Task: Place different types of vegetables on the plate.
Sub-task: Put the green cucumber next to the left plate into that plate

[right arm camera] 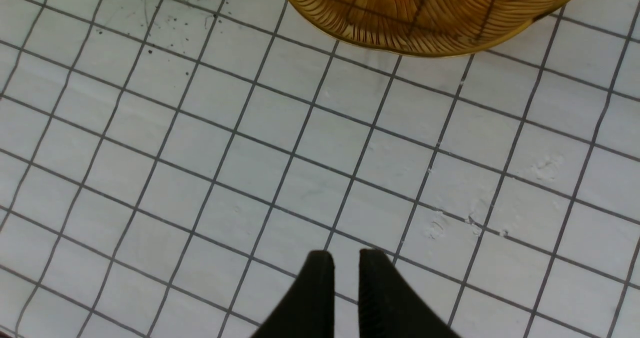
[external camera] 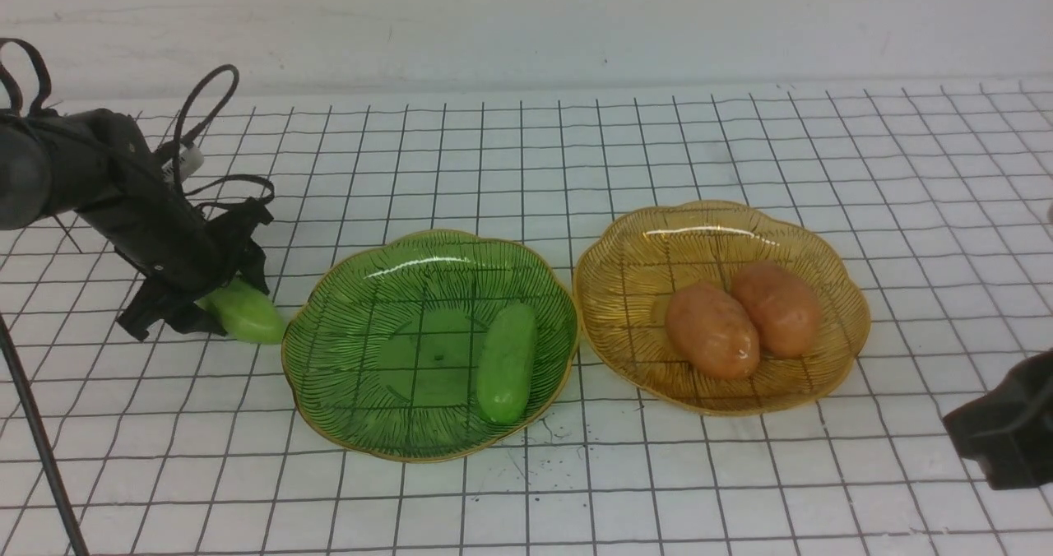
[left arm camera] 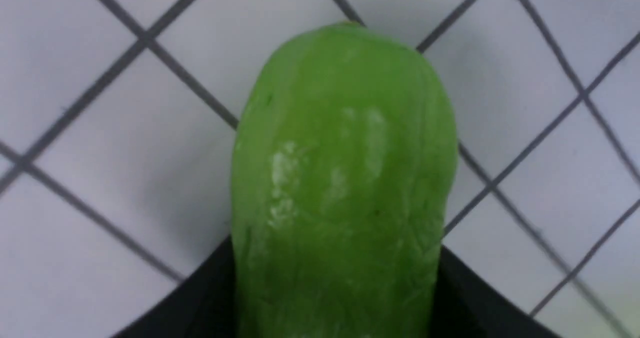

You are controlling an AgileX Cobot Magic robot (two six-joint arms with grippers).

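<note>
Straddling pointed cucumber [external camera: 247, 316] w/ L gripper [external camera: 206, 305] on table, just beside green plate [external camera: 354, 309]; can't tell if clamped or loose. Prob. bound for that plate beside 2nd cucumber [external camera: 506, 363], w/ potatoes [external camera: 712, 330] sorted onto amber plate [external camera: 658, 243]. R gripper [right arm camera: 346, 265] pinched shut, empty, parked aside out of the way

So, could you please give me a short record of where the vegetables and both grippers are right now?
left gripper: around the light-green vegetable lying on the gridded table; grip unclear
green translucent plate: holds one green cucumber-like piece
amber translucent plate: holds two orange-brown potato-like lumps, side by side
right gripper: shut, empty, above table
</note>
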